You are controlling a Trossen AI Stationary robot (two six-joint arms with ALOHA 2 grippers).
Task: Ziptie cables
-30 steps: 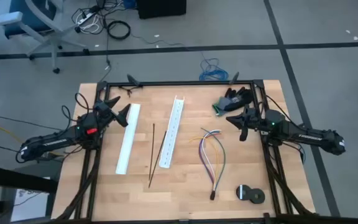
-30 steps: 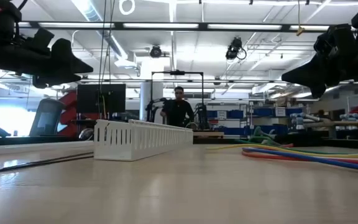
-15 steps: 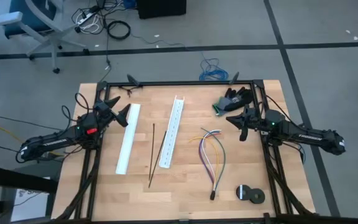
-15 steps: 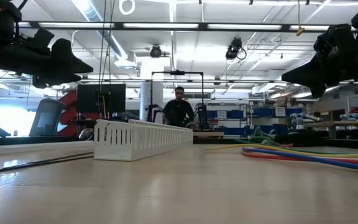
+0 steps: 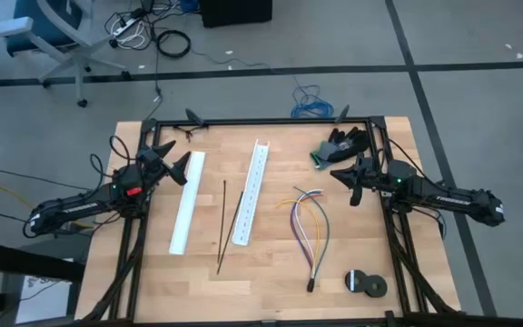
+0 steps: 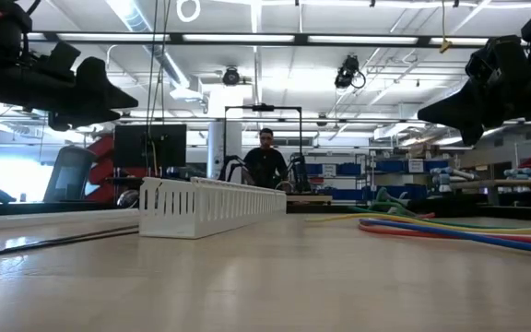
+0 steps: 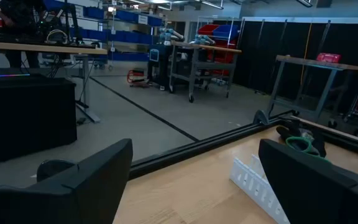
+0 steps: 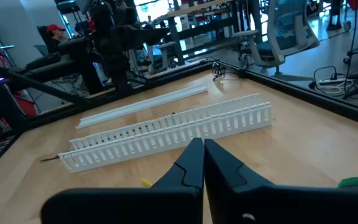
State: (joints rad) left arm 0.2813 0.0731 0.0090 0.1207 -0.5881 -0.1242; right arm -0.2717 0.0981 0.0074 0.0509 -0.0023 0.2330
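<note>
Cables [image 5: 308,227] lie loose on the counter [image 5: 271,272], just in front of and a bit inboard of the right gripper [image 5: 340,174], which hangs above the counter edge w/ fingers pressed together, nothing in them. Left gripper [image 5: 178,156] sits at the opposite side, fingers spread wide, also empty; the zipties [image 5: 227,225] lie near it, beyond the white cover strip [image 5: 187,202] and just short of the slotted channel [image 5: 251,193], between it and the cables. Handling, as a guess: cables are light, soft and floppy, thin insulated wires fanning out at the end nearest the right gripper and joined at a small dark end [image 5: 310,285] farthest from it. They'll sag and splay if lifted at one strand, so best hold is probably near the loose ends, where the strands cross, pinching across all of them, or near the dark end where they're already gathered. Zipties look v. thin, springy, smooth plastic, lying flat on the wood, so hard to get under and apt to slip; prob. pinch near one end, fingers closing straight down. Gloves [image 5: 341,145] beside the right gripper and tape roll [image 5: 366,283] beyond the cables aren't in the way.
</note>
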